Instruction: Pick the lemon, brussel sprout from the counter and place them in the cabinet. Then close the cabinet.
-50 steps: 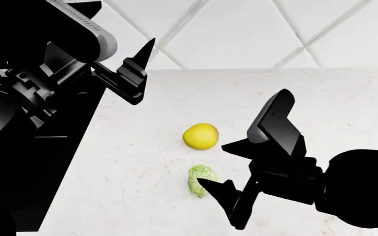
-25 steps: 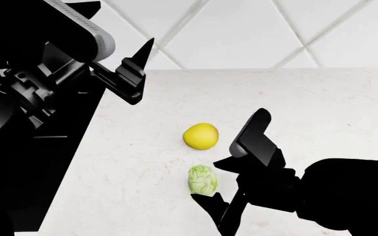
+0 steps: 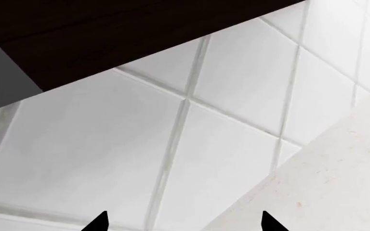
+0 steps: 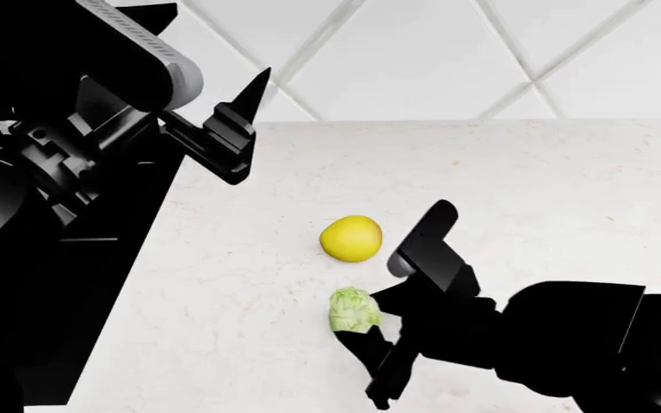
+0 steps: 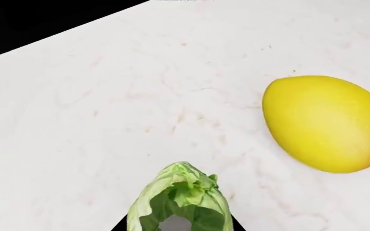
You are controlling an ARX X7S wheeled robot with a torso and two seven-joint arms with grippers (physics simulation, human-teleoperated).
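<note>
The right gripper (image 4: 367, 331) is closing on the sprout (image 4: 354, 311), its fingertips touching both sides (the wrist view shows this best). The lemon (image 4: 351, 238) is lying just behind it on the counter (image 4: 560, 189). The left gripper (image 4: 247, 129) is hanging spread open near the tiles (image 4: 423, 52).

Yellow lemon (image 4: 351, 238) beside pale-green brussel sprout (image 4: 354, 311) on white counter (image 4: 537, 172).
</note>
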